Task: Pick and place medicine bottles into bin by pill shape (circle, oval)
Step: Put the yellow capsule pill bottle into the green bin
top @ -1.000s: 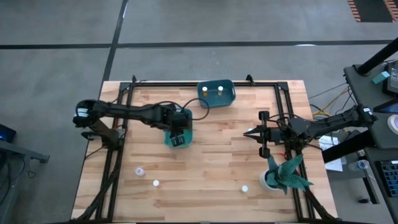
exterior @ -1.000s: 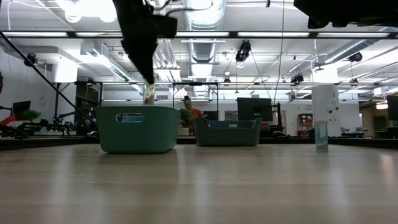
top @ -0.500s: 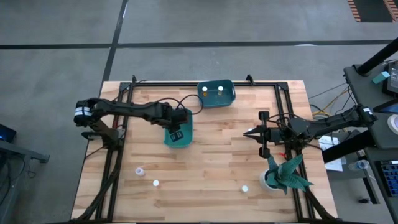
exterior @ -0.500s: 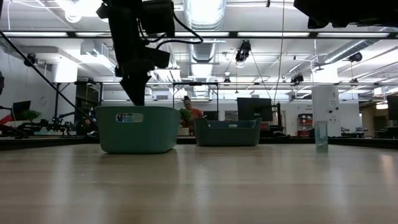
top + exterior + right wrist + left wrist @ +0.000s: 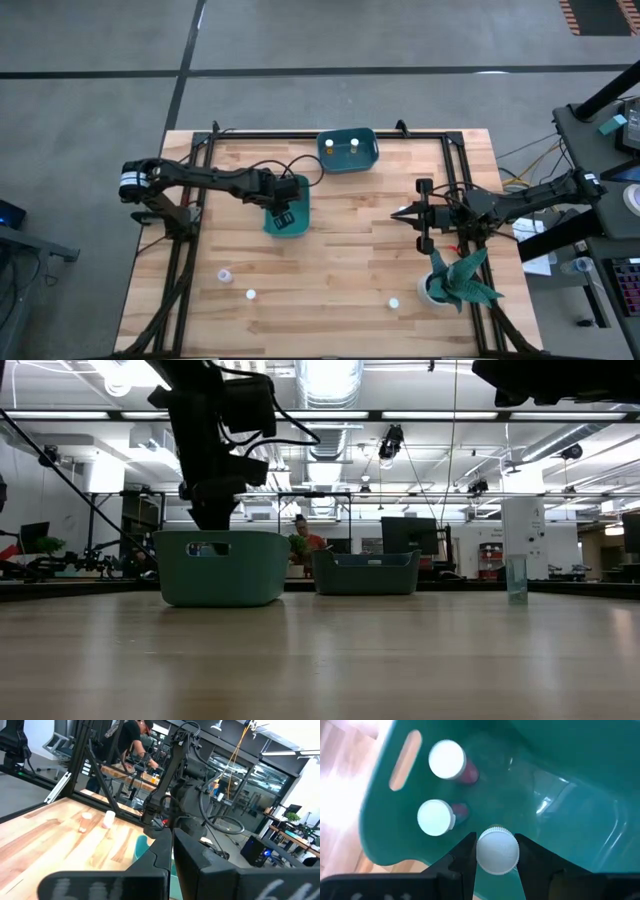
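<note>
My left gripper (image 5: 285, 212) reaches down into the near teal bin (image 5: 299, 228) and is shut on a white-capped medicine bottle (image 5: 497, 851). Two more white-capped bottles (image 5: 447, 759) (image 5: 435, 817) stand on the floor of that bin. The far teal bin (image 5: 348, 160) holds two bottles (image 5: 327, 143). Three loose bottles (image 5: 226, 274) (image 5: 251, 294) (image 5: 394, 302) stand on the table near its front edge. My right gripper (image 5: 403, 213) is shut and empty, hovering at the table's right. My left gripper pinches the bottle between its two fingers (image 5: 466, 851), which sit on opposite sides of its white cap (image 5: 497, 845). The fingers come from above, pointing down into the bin. The bottle stands upright, cap up. I cannot tell whether its bottom touches the bin floor.
A teal-leaved plant in a white pot (image 5: 460, 280) stands at the near right, close to my right arm. A black frame (image 5: 330, 133) runs along the table's far edge and sides. In the low view the two bins (image 5: 222, 567) (image 5: 365, 572) stand side by side.
My left gripper has gone down with the bottle, from above the near bin's rim to inside the bin, still shut on it. My right arm has kept still.
</note>
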You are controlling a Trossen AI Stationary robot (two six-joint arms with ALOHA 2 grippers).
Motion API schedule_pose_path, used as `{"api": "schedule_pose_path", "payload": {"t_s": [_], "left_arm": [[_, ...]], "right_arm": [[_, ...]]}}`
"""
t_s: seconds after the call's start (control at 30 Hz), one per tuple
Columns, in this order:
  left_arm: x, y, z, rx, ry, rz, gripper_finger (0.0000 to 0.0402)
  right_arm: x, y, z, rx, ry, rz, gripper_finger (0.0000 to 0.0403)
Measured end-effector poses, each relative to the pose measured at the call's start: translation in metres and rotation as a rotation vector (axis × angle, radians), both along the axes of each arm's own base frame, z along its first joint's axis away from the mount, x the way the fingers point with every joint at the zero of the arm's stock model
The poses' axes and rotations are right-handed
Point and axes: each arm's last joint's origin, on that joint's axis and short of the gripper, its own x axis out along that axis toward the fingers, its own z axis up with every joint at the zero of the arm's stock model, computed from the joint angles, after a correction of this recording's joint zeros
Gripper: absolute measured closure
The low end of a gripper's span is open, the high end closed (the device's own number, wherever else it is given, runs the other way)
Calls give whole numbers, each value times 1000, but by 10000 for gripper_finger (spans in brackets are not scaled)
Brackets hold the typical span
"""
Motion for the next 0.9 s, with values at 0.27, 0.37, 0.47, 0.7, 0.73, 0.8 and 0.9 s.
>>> {"api": "schedule_pose_path", "payload": {"t_s": [0.27,0.37,0.47,0.7,0.73,0.8,0.9], "left_arm": [[-5,0,-12,-3,11,19,302],[-5,0,-13,0,11,20,302],[-5,0,-12,12,12,23,302],[-5,1,-12,16,12,25,302],[-5,1,-12,16,11,25,301],[-5,1,-12,16,8,26,297],[-4,1,-12,17,-8,37,288]], "right_arm": [[0,-1,0,1,4,-23,394],[0,-1,-1,0,10,-25,394],[0,-1,-1,0,10,-25,394],[0,-1,-1,0,10,-25,394],[0,-1,-1,0,10,-25,394],[0,-1,-1,0,10,-25,394],[0,-1,-1,0,10,-25,394]]}}
